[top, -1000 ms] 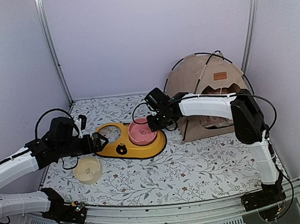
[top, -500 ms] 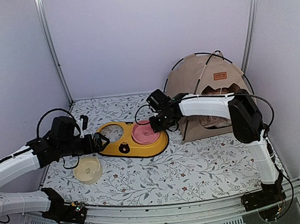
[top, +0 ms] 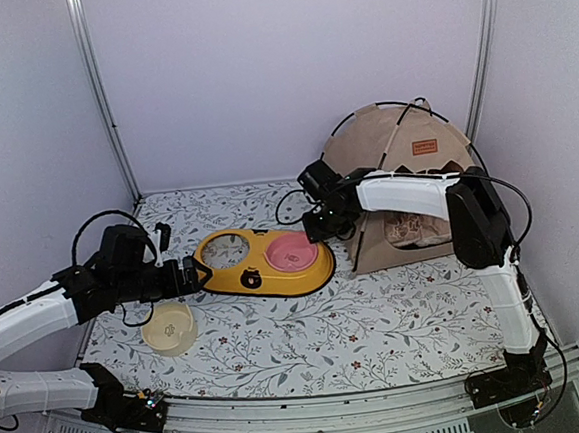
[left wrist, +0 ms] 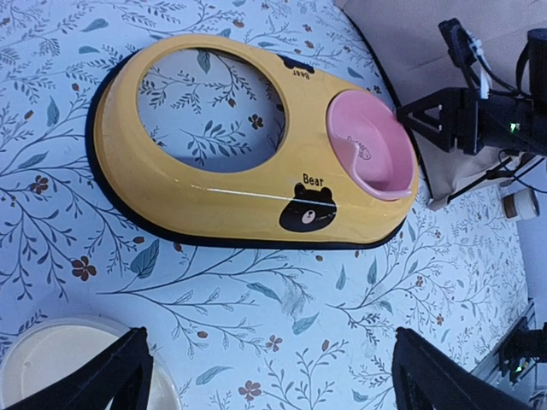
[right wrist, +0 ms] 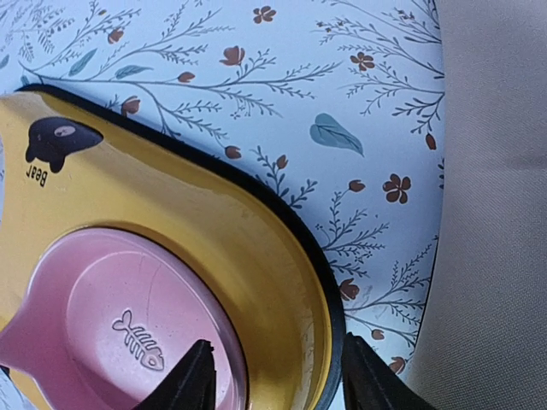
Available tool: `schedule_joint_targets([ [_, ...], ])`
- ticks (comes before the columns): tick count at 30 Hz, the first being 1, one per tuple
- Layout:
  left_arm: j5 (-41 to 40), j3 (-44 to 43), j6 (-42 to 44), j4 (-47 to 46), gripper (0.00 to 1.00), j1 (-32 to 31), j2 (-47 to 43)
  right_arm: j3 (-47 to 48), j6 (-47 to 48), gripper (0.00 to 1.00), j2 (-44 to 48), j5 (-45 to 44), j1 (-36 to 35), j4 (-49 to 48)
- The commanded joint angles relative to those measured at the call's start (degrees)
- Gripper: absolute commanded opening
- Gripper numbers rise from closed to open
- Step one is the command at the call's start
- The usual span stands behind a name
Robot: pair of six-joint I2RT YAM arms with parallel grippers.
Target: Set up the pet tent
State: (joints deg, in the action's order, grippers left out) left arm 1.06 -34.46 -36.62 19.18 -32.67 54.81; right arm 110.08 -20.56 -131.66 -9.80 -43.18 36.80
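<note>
Top: yellow feeder has slid right, pink bowl now seated; right gripper at its tent-side end. Pet tent stands in far-right corner, beige, black poles arched, looks up already. L wrist: left gripper spread wide, empty. R wrist: jaws just loosened astride feeder rim, so feeder prob. done.

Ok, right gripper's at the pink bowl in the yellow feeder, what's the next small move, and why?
Probably lift the right gripper straight up. Its jaws stand apart astride the rim of the yellow feeder, the pink bowl sits in its hole, and the pet tent lies close beside, so a sideways pull could snag either.
</note>
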Motion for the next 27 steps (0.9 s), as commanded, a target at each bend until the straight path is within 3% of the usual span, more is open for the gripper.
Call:
schedule_joint_targets([
  [1, -0.4, 0.9, -1.7, 1.0, 0.98, 0.7, -0.8, 2.2, 0.9, 0.57, 4.0, 0.6, -0.9, 0.5],
  [15, -3.6, 7.0, -8.4, 5.1, 0.95, 0.5, -4.6, -1.4, 2.0, 0.86, 12.1, 1.1, -8.4, -3.2],
  [21, -4.1, 8.7, -9.3, 2.4, 0.82, -0.3, -1.4, -8.1, 0.4, 0.92, 19.3, 1.7, -9.4, -9.0],
  [22, -4.6, 8.8, -9.3, 2.1, 0.78, -0.5, -0.5, -9.5, 0.0, 1.00, 20.8, 1.8, -9.5, -10.2],
  [27, -8.6, 8.6, -10.4, 2.1, 0.66, -2.9, 2.9, -17.2, -1.4, 0.99, 28.4, 1.6, -9.4, -15.1],
])
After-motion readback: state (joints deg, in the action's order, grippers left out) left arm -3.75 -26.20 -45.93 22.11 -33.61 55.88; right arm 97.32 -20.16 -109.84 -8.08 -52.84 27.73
